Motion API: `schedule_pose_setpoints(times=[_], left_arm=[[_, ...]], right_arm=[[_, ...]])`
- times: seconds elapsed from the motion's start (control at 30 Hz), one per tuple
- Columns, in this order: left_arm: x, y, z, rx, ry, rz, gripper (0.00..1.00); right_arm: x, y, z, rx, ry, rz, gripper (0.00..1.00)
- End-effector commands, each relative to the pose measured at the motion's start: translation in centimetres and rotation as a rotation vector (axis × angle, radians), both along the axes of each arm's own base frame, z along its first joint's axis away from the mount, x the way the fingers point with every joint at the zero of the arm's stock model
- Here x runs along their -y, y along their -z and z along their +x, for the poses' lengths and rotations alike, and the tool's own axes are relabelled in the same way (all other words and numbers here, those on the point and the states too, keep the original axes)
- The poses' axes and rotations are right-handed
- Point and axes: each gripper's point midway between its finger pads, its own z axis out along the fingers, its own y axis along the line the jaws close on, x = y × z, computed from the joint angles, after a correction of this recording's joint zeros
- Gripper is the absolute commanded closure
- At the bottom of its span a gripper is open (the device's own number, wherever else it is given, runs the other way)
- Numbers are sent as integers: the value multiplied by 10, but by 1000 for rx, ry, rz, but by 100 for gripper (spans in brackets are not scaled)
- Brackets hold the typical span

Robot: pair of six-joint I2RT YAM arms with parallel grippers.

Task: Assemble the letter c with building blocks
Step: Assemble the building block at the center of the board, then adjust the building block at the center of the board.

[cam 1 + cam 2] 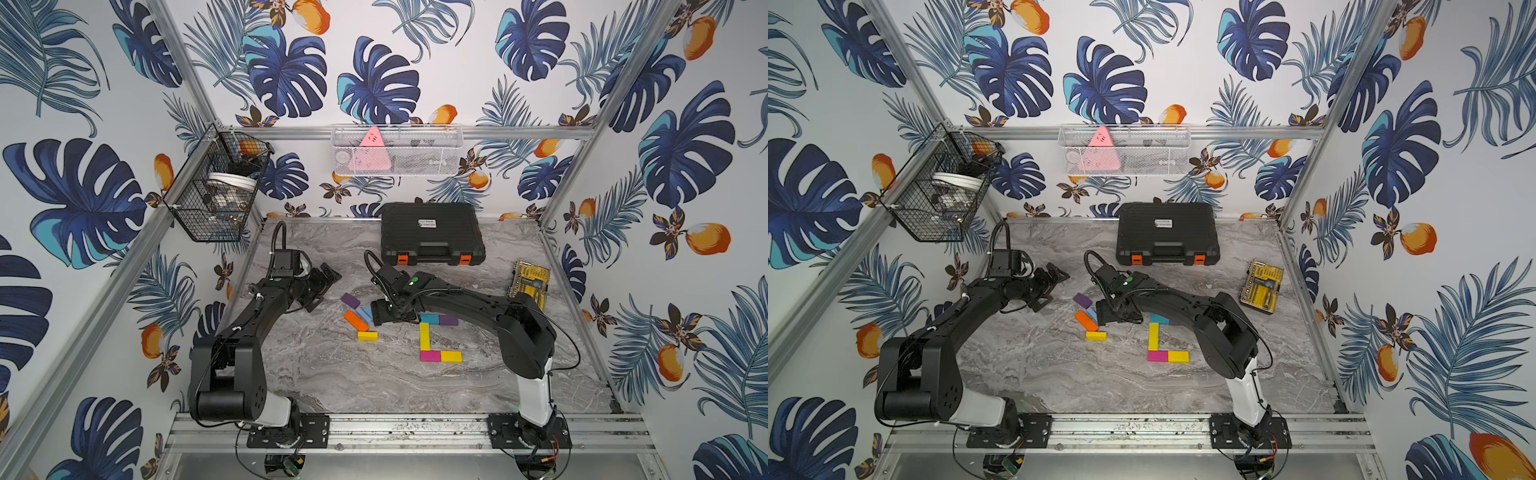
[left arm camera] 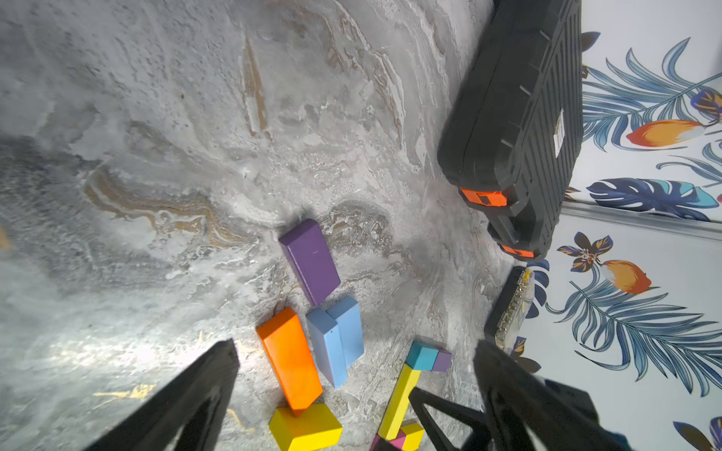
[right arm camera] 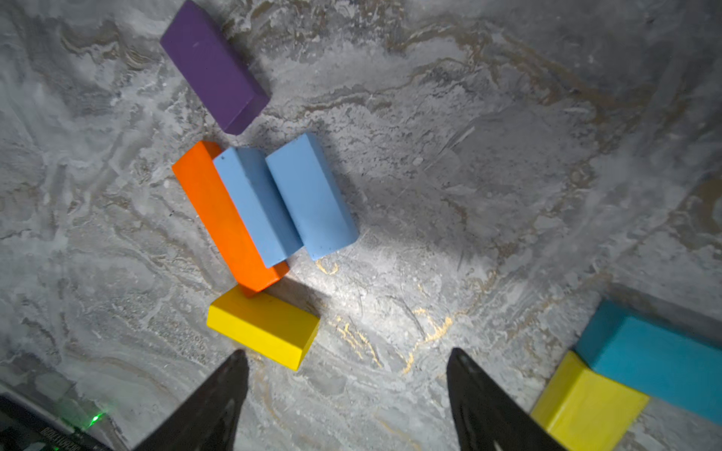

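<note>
Long yellow block [image 1: 424,336] lies flat. Rightward from its far end run teal block [image 1: 429,318] and purple block [image 1: 449,320]; from its near end, magenta block [image 1: 430,356] and short yellow block [image 1: 451,356]. Left of it cluster loose purple block [image 1: 350,300], orange block [image 1: 356,320], two light blue blocks [image 1: 365,313] and loose yellow block [image 1: 368,336].

Both top views come through bright and evenly lit, a touch soft. The right wrist view is moodier: a hot white glare sits on the marble tabletop [image 3: 390,273] just ahead of the right gripper [image 3: 347,351], whose dark fingers [image 3: 218,398] are blurred. The light blue blocks [image 3: 308,195] throw hard shadows away from the camera; corners fall dim.
</note>
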Motion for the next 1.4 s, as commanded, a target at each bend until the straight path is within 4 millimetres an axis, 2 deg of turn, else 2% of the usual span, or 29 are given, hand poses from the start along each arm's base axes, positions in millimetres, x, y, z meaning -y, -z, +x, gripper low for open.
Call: schedule_pose_setpoints(times=[0.0, 0.23, 0.37, 0.57, 0.67, 0.77, 0.87, 1.07, 1.17, 1.37], left_arm=[[4, 0, 1, 10, 36, -36, 1], [6, 3, 4, 7, 37, -57, 1], [7, 4, 3, 9, 30, -74, 1], [8, 7, -1, 13, 19, -83, 1], [7, 9, -2, 13, 5, -85, 1], [6, 12, -1, 10, -4, -91, 1], [6, 11, -1, 5, -2, -82, 1], [4, 11, -1, -1, -6, -71, 1], [3, 10, 0, -2, -11, -65, 1], [0, 4, 3, 6, -25, -53, 1]], right_arm=[[-6, 12, 0, -46, -20, -5, 27], [-14, 27, -4, -86, -35, 0, 38], [-12, 35, -22, -101, -67, -21, 41], [-14, 35, -52, -98, -150, -56, 42], [-12, 27, -47, -63, -140, -62, 39], [-12, 15, -31, -3, -132, -68, 29], [-19, 12, -11, 15, -114, -55, 24], [-39, 17, 20, 29, -87, -11, 24], [-51, 22, 25, 11, -80, 22, 26], [-71, 32, 24, -38, -87, 84, 36]])
